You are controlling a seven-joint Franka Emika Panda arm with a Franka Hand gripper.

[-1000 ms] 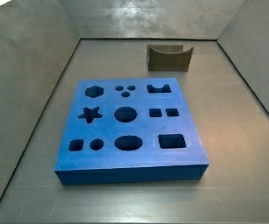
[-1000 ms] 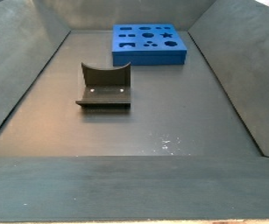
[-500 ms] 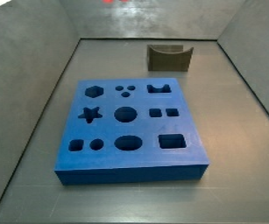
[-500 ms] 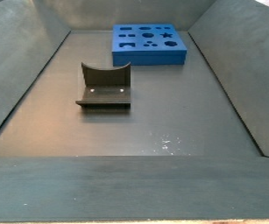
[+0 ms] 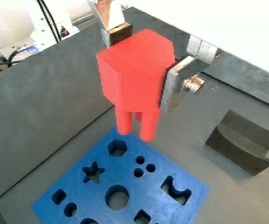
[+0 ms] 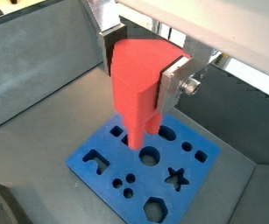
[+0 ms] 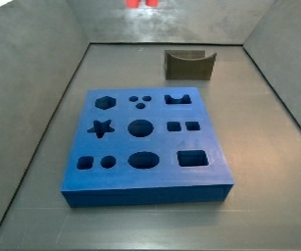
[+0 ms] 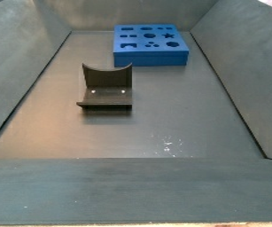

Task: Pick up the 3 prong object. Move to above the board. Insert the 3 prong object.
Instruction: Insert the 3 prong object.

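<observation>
My gripper (image 5: 145, 61) is shut on the 3 prong object (image 5: 137, 74), a red-orange peg with a blocky head and narrow legs pointing down. The silver fingers (image 5: 178, 83) clamp its head on both sides. Both wrist views show the peg (image 6: 139, 79) held high above the blue board (image 5: 113, 179), with its legs over the board's cut-outs (image 6: 107, 175). In a side view only the peg's red tip (image 7: 142, 4) shows, at the top edge, far above the board (image 7: 120, 145). The board also lies at the far end in a side view (image 8: 150, 60).
The dark fixture (image 7: 188, 65) stands on the floor beyond the board, apart from it. It also shows in a side view (image 8: 106, 89) and a wrist view (image 5: 244, 140). Grey sloping walls (image 7: 35, 59) enclose the floor on all sides.
The peg's red tip has come into sight at the top edge of a side view and shows more now. The board and fixture have not moved.
</observation>
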